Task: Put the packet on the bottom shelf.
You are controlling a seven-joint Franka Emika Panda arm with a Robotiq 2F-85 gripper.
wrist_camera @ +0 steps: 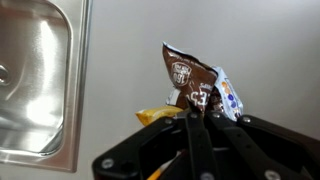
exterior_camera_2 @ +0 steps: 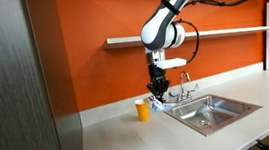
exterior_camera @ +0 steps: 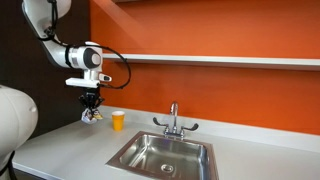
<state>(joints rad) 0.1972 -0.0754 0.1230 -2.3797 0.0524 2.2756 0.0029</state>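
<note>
Black claw [exterior_camera: 91, 104] hangs low over the pale grey countertop [exterior_camera: 60, 150], its fingers pinching the crumpled dark brown packet [exterior_camera: 92, 116] with white markings, which dangles beneath them. Just right of it stands a small orange-yellow paper cup [exterior_camera: 118, 120], then a chrome tap [exterior_camera: 174, 120] behind a stainless steel sink [exterior_camera: 165, 155]. Higher up, the long white bottom shelf [exterior_camera: 220, 60] spans the orange wall [exterior_camera: 200, 30], well apart from the packet. In the wrist view, a blue-and-white wrapper edge [wrist_camera: 228, 95] shows beside the packet [wrist_camera: 190, 75].
</note>
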